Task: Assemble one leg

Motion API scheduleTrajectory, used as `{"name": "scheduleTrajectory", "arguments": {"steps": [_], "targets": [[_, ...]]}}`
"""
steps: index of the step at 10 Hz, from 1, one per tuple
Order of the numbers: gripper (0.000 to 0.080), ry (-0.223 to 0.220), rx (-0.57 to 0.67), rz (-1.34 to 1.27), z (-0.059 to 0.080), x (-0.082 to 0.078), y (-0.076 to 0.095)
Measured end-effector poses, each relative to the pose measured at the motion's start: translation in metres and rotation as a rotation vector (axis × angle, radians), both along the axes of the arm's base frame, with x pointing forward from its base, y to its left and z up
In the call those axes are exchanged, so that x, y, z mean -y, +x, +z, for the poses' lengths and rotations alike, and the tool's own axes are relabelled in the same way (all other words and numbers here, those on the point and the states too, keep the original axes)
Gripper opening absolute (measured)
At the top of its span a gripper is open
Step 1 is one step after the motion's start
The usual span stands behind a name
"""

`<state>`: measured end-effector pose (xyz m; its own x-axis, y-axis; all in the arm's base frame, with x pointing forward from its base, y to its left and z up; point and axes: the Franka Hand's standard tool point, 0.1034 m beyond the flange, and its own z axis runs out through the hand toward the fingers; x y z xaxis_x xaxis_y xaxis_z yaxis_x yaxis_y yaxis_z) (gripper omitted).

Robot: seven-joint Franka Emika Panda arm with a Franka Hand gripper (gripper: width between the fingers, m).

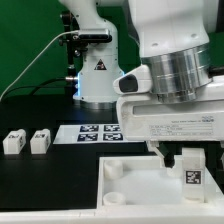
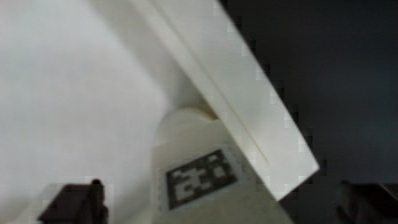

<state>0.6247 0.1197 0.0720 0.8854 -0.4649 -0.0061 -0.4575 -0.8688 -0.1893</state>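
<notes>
A leg (image 1: pixel 191 172), a small white post with a black-and-white tag, stands upright at the near right corner of the white tray (image 1: pixel 135 200) on the exterior view's right. My gripper (image 1: pixel 186 158) hangs right over it, jaws open, one finger on each side. In the wrist view the leg (image 2: pixel 199 150) sits between my gripper (image 2: pixel 217 205) fingers with a clear gap on both sides, next to the tray's raised rim (image 2: pixel 228 75). Two more legs (image 1: pixel 12 142) (image 1: pixel 39 142) stand side by side on the dark table at the exterior view's left.
The marker board (image 1: pixel 100 132) lies flat on the table behind the tray. The robot's white base (image 1: pixel 95 70) stands at the back, with a cable running off to the left. A round socket (image 1: pixel 113 170) shows in the tray's near-left corner.
</notes>
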Motion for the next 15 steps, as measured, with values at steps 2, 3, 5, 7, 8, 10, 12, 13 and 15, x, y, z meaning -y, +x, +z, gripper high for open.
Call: {"name": "scheduleTrajectory", "arguments": {"steps": [2, 3, 5, 7, 8, 10, 12, 13, 15], "targets": [[0.0649, -0.051, 0.046, 0.254, -0.0007, 0.0028, 0.0041], [0.0551, -0.045, 0.037, 0.196, -0.0007, 0.0017, 0.0039], [0.0351, -0.014, 0.010, 0.023, -0.0007, -0.0012, 0.0035], [0.0297, 0.012, -0.040, -0.263, -0.0017, 0.0003, 0.0028], [0.0297, 0.031, -0.062, -0.384, -0.0018, 0.0004, 0.0027], [0.0297, 0.117, -0.165, -0.908, -0.0004, 0.0009, 0.0061], [0.0296, 0.196, -0.215, -1.268, -0.0037, 0.0016, 0.0066], [0.0296, 0.180, -0.195, -1.157, -0.0036, 0.0006, 0.0057], [0.0540, 0.175, -0.184, -1.096, -0.0044, 0.0004, 0.0054]]}}
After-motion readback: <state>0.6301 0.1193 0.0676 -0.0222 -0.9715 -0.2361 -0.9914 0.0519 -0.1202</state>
